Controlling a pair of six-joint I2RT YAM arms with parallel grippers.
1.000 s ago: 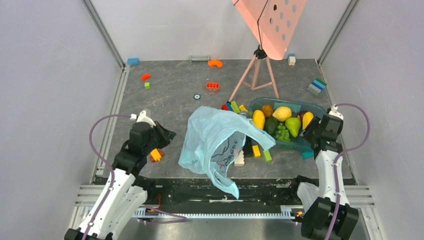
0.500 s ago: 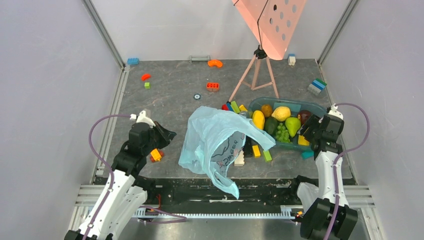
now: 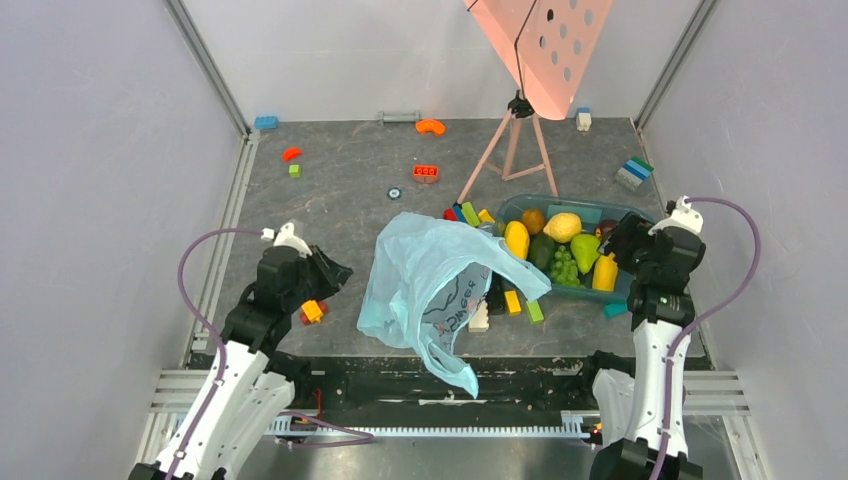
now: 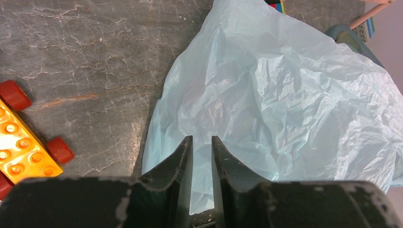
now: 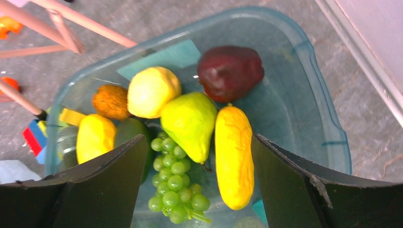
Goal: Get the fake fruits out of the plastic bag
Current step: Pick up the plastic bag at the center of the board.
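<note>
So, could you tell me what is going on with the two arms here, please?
The right gripper hangs open over the tub, where a long yellow fruit lies beside the pear, with the lemon, plum and grapes around them. The left gripper, barely open and holding nothing, points at the crumpled bag lying on the table left of the tub. Whether any fruit is left inside the bag cannot be seen.

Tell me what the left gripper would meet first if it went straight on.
Most likely the plastic bag: the left gripper points at its crumpled near edge, though depth is unclear.
</note>
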